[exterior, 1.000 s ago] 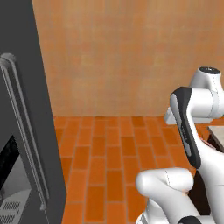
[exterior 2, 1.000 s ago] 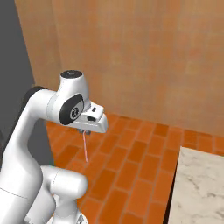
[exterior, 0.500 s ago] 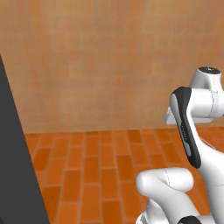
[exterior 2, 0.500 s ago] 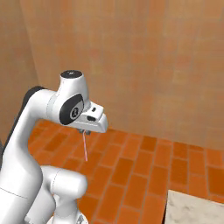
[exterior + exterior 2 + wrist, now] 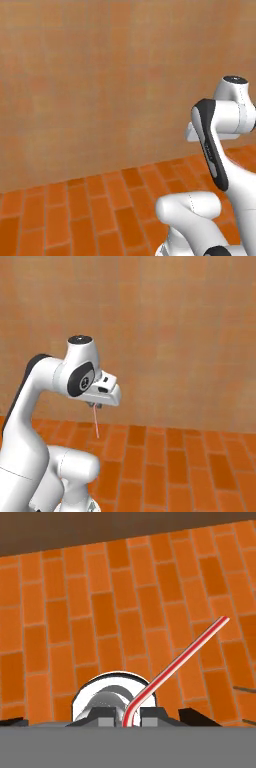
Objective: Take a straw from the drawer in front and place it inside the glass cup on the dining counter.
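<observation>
Straw (image 5: pixel 182 656) pinched in closed tool (image 5: pixel 128 716), fingertips apparently cut off below

You're facing a plain wall (image 5: pixel 100 85) of mottled orange-tan, which meets a floor (image 5: pixel 75 215) of orange brick tiles laid in staggered rows with thin pale joints (the same floor (image 5: pixel 125 602) fills the hand view, beneath a dark brown band (image 5: pixel 100 527) along the top).
</observation>
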